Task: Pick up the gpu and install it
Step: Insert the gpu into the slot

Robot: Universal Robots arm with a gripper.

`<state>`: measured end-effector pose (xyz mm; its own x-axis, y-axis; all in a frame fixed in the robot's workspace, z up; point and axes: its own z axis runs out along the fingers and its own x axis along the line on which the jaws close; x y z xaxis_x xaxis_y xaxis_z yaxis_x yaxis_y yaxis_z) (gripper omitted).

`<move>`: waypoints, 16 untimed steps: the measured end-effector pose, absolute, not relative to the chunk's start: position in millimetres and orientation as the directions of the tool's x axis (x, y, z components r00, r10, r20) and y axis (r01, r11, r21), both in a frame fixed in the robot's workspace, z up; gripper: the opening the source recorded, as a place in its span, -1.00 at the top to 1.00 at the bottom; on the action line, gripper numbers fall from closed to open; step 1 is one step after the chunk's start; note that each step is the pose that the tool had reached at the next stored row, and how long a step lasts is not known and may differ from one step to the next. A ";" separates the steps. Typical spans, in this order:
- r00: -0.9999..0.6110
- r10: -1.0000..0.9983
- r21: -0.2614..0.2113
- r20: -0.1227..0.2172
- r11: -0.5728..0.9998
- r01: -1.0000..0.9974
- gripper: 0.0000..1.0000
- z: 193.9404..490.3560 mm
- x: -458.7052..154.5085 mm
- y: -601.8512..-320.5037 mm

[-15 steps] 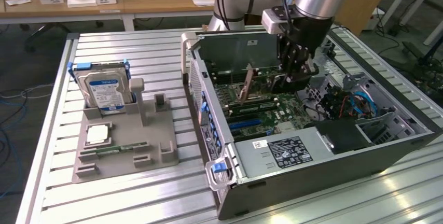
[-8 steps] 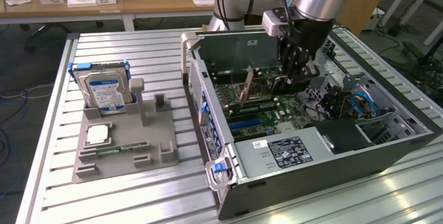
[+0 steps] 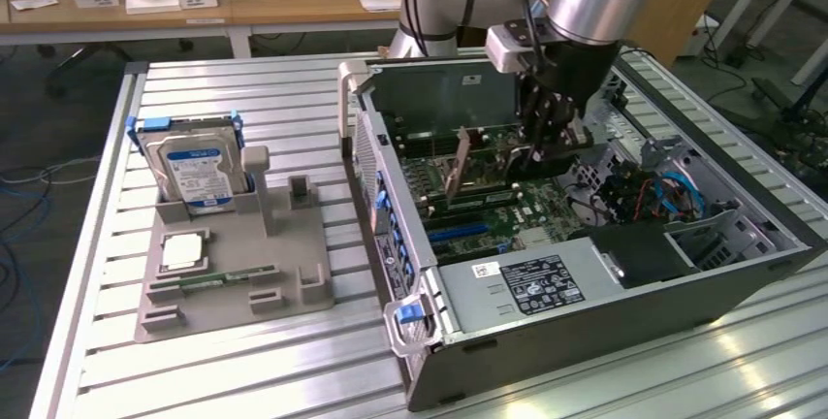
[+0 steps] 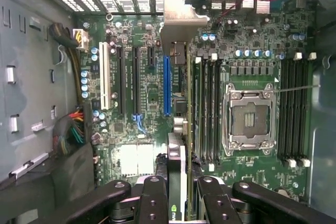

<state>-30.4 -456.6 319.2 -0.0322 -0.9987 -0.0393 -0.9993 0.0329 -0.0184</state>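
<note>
in the exterior view, an open grey metal computer case [image 3: 608, 273] is seen lying on its side on a ribbed aluminium table [image 3: 259, 380]. the dark two-fingered gripper [image 3: 550, 152] of the silver arm is lowered into the case, over the green motherboard [image 3: 486, 215]. the gpu [image 3: 457, 172], a thin flat card with a brownish circuit-board back, is seen standing on edge above the motherboard, just beside the gripper on the exterior view's left. on the same side, well apart from the case, a grey plastic fixture [image 3: 227, 264] is placed on the table; a silver hard drive with a blue label [image 3: 197, 172] stands upright in it, and a slim green memory stick [image 3: 213, 280] lies flat near its front.

in the wrist view, the gripper [image 4: 178, 192] is seen clenched on the gpu [image 4: 177, 156], whose thin edge runs between the black fingers [image 4: 152, 198] toward its silver metal bracket [image 4: 181, 22] at the case's slotted rear wall. the card is held edge-on over the motherboard [image 4: 131, 161], just beside the long blue slot [image 4: 166, 85] and between that slot and the black memory slots [image 4: 207, 108]. whether its edge is seated in a slot cannot be told. the silver processor socket [image 4: 249, 116] lies farther from the blue slot.
</note>
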 end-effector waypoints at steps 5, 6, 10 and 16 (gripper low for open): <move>-0.032 -0.999 -0.018 -0.039 0.033 -0.999 0.47 317.0 -33.4 -457.5; -0.032 -0.999 -0.018 -0.039 0.033 -0.999 0.47 316.8 -33.4 -458.2; -0.032 -0.999 -0.018 -0.039 0.033 -0.999 0.47 314.9 -33.9 -459.5; -0.032 -0.999 -0.018 -0.039 0.033 -0.999 0.47 311.6 -35.5 -460.5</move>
